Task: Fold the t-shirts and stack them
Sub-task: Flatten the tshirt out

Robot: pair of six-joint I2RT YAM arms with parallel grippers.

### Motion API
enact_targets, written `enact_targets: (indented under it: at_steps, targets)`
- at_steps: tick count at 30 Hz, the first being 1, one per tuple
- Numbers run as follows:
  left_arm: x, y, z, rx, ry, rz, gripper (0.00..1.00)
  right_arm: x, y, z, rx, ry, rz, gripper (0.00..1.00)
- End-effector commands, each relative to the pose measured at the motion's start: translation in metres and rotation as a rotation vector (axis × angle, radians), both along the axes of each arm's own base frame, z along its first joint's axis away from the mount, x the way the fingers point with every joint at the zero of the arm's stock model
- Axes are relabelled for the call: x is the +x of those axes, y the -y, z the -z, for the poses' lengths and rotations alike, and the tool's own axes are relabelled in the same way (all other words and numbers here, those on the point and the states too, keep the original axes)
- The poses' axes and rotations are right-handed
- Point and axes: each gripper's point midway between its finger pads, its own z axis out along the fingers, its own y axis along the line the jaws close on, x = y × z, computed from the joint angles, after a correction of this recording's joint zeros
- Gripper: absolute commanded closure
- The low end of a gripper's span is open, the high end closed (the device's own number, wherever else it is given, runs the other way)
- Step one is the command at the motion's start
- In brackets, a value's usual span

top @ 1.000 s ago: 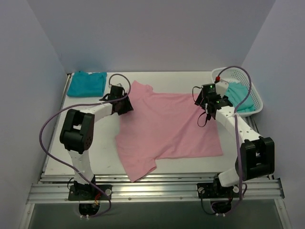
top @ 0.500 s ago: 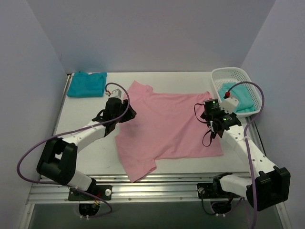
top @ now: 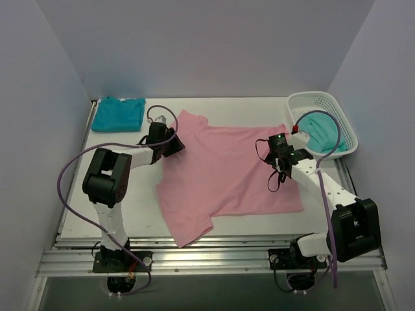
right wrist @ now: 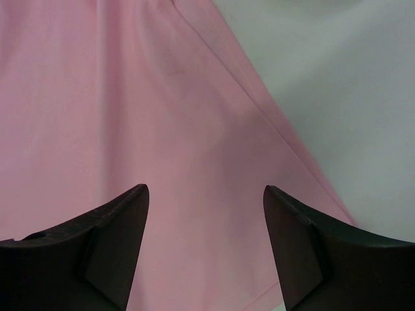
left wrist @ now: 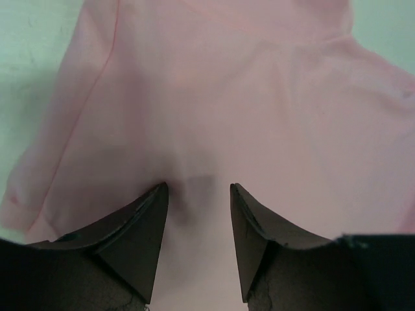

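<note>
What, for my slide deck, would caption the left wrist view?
Left gripper, jaws apart, close over the spread pink t-shirt.

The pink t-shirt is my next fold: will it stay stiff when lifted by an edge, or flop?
Probably floppy: the pink t-shirt lies flat with soft creases, so a lifted edge should sag. Likely light: thin cloth. Pushed, it would probably bunch rather than slide.
</note>
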Motion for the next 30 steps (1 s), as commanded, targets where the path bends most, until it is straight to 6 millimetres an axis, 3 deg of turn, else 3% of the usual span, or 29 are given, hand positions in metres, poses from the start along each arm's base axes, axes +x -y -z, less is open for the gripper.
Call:
enact_targets:
  at_steps: [1, 2, 3, 5, 10, 19, 22, 26, 30]
  targets:
    - [0.030, 0.004, -0.001, -0.078, 0.023, 0.017, 0.46, 0.015, 0.001, -0.021, -0.030, 0.051, 0.004, 0.33]
    - [0.030, 0.001, 0.007, -0.068, -0.007, 0.012, 0.46, 0.019, 0.000, -0.023, -0.029, 0.059, -0.001, 0.34]
    - [0.039, 0.000, 0.002, -0.065, 0.000, 0.007, 0.46, 0.020, 0.000, -0.022, -0.033, 0.052, -0.005, 0.34]
    - [0.040, -0.009, 0.019, -0.030, -0.056, -0.019, 0.46, 0.025, -0.002, -0.023, -0.032, 0.053, -0.008, 0.34]
    - [0.053, -0.026, 0.027, -0.003, -0.097, -0.060, 0.46, 0.033, -0.005, -0.028, -0.032, 0.067, -0.026, 0.34]
    - [0.073, -0.082, 0.035, 0.008, -0.144, -0.184, 0.46, 0.041, -0.003, -0.024, -0.060, 0.062, -0.028, 0.33]
    - [0.081, -0.097, 0.031, 0.009, -0.134, -0.220, 0.46, 0.043, -0.004, -0.019, -0.059, 0.055, -0.032, 0.33]
    - [0.094, -0.101, 0.021, 0.005, -0.087, -0.212, 0.46, 0.044, -0.005, -0.012, -0.063, 0.053, -0.034, 0.33]
    - [0.115, -0.089, -0.019, -0.049, 0.056, -0.146, 0.46, 0.044, -0.004, -0.011, -0.071, 0.053, -0.035, 0.34]
